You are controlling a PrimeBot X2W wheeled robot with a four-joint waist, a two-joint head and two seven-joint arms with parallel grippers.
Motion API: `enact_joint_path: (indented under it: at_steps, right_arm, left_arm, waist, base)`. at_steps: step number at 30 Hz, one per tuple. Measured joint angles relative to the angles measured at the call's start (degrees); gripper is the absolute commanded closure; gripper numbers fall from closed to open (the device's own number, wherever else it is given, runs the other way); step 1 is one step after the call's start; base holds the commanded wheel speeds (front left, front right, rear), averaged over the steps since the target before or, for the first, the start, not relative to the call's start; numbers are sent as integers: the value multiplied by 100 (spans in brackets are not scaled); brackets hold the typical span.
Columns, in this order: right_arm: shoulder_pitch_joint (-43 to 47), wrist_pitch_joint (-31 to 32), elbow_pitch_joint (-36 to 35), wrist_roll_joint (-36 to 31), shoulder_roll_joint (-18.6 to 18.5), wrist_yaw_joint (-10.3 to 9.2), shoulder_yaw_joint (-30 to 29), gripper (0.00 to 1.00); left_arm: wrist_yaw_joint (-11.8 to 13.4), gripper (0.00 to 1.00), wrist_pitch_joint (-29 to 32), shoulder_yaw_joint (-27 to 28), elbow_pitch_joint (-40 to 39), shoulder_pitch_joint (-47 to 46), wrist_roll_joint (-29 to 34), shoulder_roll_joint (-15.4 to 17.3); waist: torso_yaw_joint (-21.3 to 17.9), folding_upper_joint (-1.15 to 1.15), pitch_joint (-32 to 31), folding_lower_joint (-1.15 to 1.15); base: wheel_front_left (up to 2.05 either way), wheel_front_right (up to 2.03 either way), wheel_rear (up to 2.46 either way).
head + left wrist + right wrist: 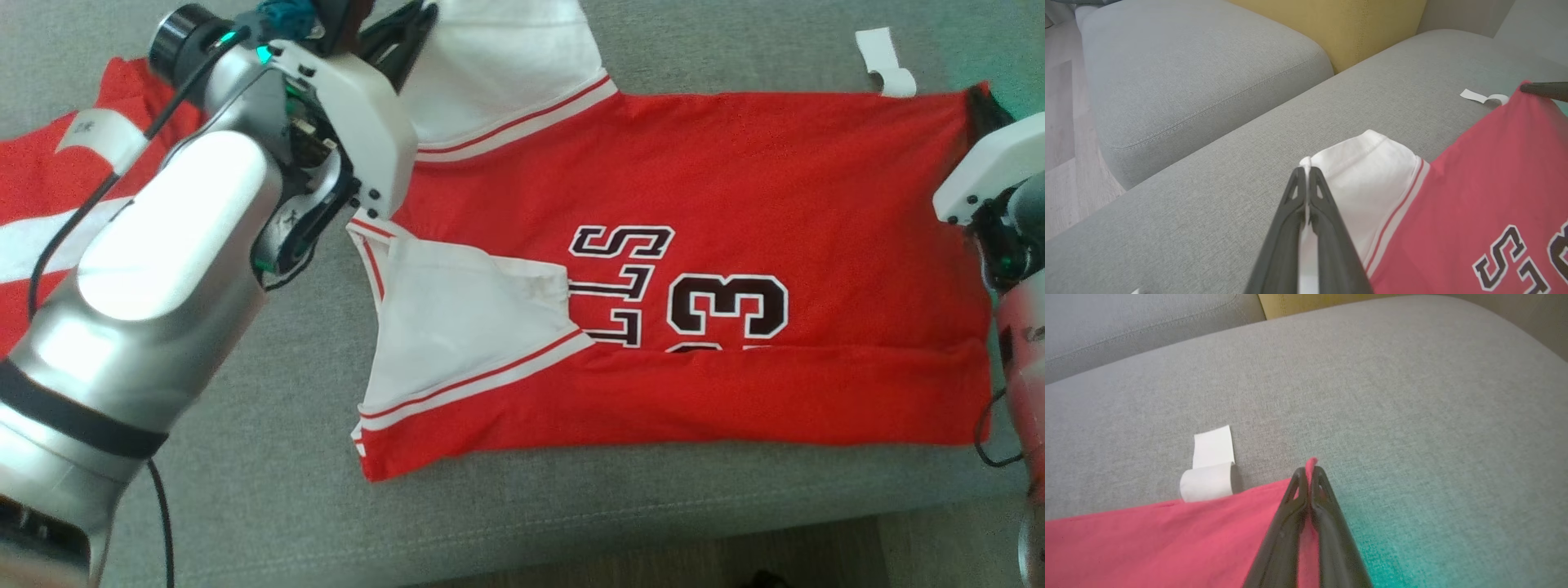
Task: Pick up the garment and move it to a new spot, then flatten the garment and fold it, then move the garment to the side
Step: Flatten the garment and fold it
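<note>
Grey sofa (245, 425): left hand (1306, 173), right hand (1309, 471) each pinch jersey (735, 163); paper slip (1210, 473) beside.

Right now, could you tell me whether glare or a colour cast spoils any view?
Head view: strong glare on the left forearm. Right wrist view: a teal cast on the sofa cushion beside the right gripper. Left wrist view: even light, jersey washed pinkish.

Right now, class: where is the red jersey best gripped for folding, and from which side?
Probably the jersey's far edge, at both ends: the white sleeve rim, where the left pincer is shut, and the red hem corner, where the right pincer is shut. Come low from the near side; those edges sit thin and low.
</note>
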Motion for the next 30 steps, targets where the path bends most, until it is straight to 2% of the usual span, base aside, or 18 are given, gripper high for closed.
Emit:
enact_joint_path:
  at_steps: [6,15,24,30]
  right_arm:
    - [-63,-467,-82,166,-1,0,201,100]
    - [-550,-806,-214,558,4,0,394,100]
    - [-1139,-1441,109,514,-15,0,285,100]
    - [-1253,-1622,428,442,34,0,321,100]
  left_arm:
    - [98,100,-182,105,175,-5,1,69]
    - [178,100,-576,319,683,-342,1,4]
    - [165,100,-1034,422,1466,-909,4,-372]
    - [-12,100,-1349,409,1953,-1009,8,-578]
  waist:
    - [-88,0,-40,0]
    - [-124,0,91,0]
    - [-89,0,182,0]
    - [-41,0,115,0]
  base:
    - [0,0,0]
    - [0,0,0]
    - [0,0,0]
    - [0,0,0]
